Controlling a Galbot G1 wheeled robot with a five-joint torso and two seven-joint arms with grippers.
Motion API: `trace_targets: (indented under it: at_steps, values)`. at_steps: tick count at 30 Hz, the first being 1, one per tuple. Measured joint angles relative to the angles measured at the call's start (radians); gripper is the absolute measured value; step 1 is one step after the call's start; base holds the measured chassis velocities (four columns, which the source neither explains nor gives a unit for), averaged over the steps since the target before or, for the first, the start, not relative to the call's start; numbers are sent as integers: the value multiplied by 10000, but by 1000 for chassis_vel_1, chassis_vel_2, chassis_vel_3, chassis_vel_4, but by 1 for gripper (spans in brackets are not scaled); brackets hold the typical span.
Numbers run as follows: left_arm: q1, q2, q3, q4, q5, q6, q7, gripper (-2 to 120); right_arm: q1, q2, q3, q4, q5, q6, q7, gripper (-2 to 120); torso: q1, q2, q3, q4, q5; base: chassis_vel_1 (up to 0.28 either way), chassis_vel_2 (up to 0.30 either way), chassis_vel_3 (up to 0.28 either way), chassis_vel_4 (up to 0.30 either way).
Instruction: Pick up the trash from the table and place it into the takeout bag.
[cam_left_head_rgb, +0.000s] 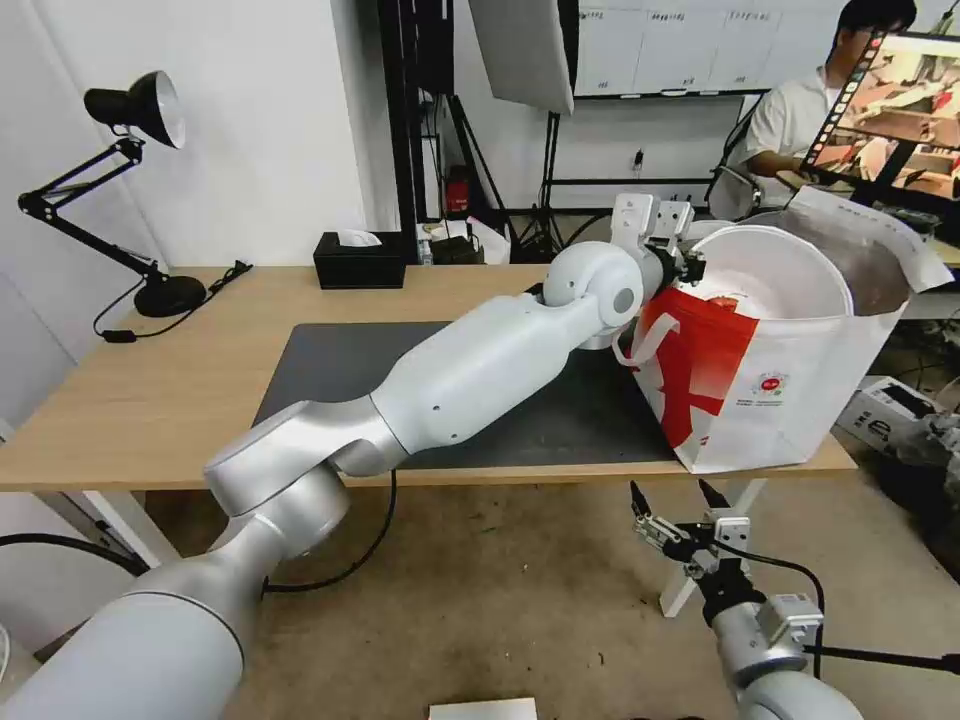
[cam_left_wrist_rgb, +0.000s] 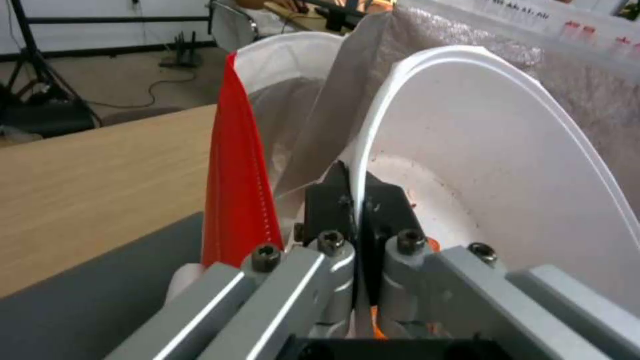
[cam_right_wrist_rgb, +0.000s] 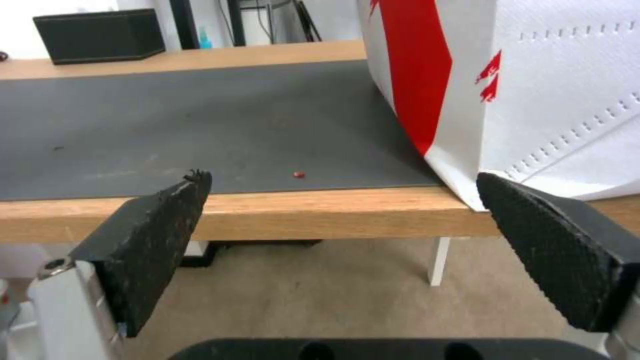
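The white round bowl stands tilted on its edge in the mouth of the white-and-red takeout bag, which sits at the right end of the table. My left gripper is at the bag's left rim, shut on the bowl's rim. Up close, its black pads pinch the thin white rim of the bowl, with red specks inside. My right gripper hangs open below the table's front edge, its fingertips apart and nothing between them.
A black tissue box and a black desk lamp stand at the table's back. A dark grey mat carries one small red scrap near the front edge. A person sits behind the bag.
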Motion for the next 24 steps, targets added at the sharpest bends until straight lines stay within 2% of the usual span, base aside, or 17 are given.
trace_targets:
  at_steps: [9,11,14,15,17,19,21,22,24]
  values:
    - [49,-1,86,-10,57,-32,62,0,0,0,0,0,0,0,0,100,0,0,0,0,0,0,0,0,0]
    - [15,-2,88,-22,74,-62,122,3,0,0,0,0,0,0,0,100,0,0,0,0,0,0,0,0,0]
    - [-49,-3,90,-75,79,-83,130,17,0,0,0,0,0,0,0,100,1,0,0,0,0,0,0,0,0]
    - [-49,-3,90,-75,79,-83,130,17,0,0,0,0,0,0,0,100,1,0,0,0,0,0,0,0,0]
    - [-82,-4,90,-134,52,-83,139,27,0,0,0,0,0,0,0,100,0,0,0,0,0,0,0,0,0]
    - [-90,-4,90,-153,42,-81,138,30,0,0,0,0,0,0,0,100,0,0,0,0,0,0,0,0,0]
    - [-105,-4,94,-220,14,-73,137,43,0,0,0,0,0,0,0,100,0,0,0,0,0,0,0,0,0]
    - [-105,-4,94,-220,14,-73,137,43,0,0,0,0,0,0,0,100,0,0,0,0,0,0,0,0,0]
    - [-123,-4,94,-277,12,-73,109,53,0,0,0,0,0,0,0,100,0,1,0,0,0,0,0,0,0]
